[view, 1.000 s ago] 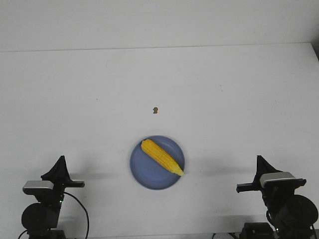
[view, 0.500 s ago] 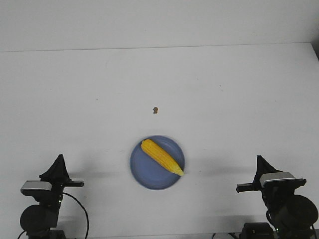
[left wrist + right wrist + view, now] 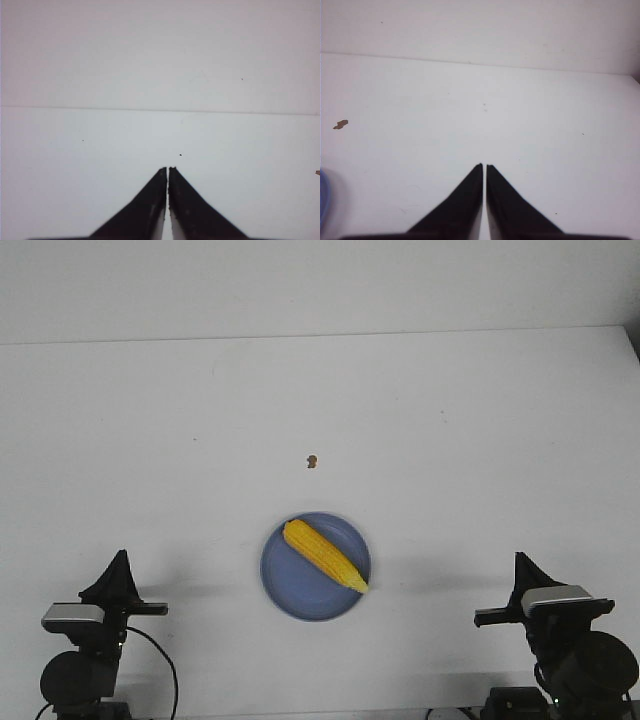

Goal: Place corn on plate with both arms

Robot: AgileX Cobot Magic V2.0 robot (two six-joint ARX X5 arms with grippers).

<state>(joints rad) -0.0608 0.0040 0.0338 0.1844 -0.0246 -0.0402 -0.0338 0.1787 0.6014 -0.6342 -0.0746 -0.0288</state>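
The yellow corn [image 3: 325, 554] lies diagonally on the blue plate [image 3: 290, 592] near the table's front middle, its pointed end toward the front right. My left gripper [image 3: 121, 558] is at the front left, shut and empty, well apart from the plate. In the left wrist view its jaws [image 3: 168, 170] are closed over bare table. My right gripper [image 3: 520, 560] is at the front right, shut and empty. In the right wrist view its jaws [image 3: 484, 166] are closed, and a sliver of the plate's rim [image 3: 323, 200] shows at the picture's edge.
A tiny brown speck [image 3: 312, 461] lies on the white table [image 3: 450, 440] beyond the plate; it also shows in the right wrist view [image 3: 340, 124]. The table's far edge meets a white wall.
The left arm has barely moved since one second ago. The corn, the plate and the right arm have not moved.
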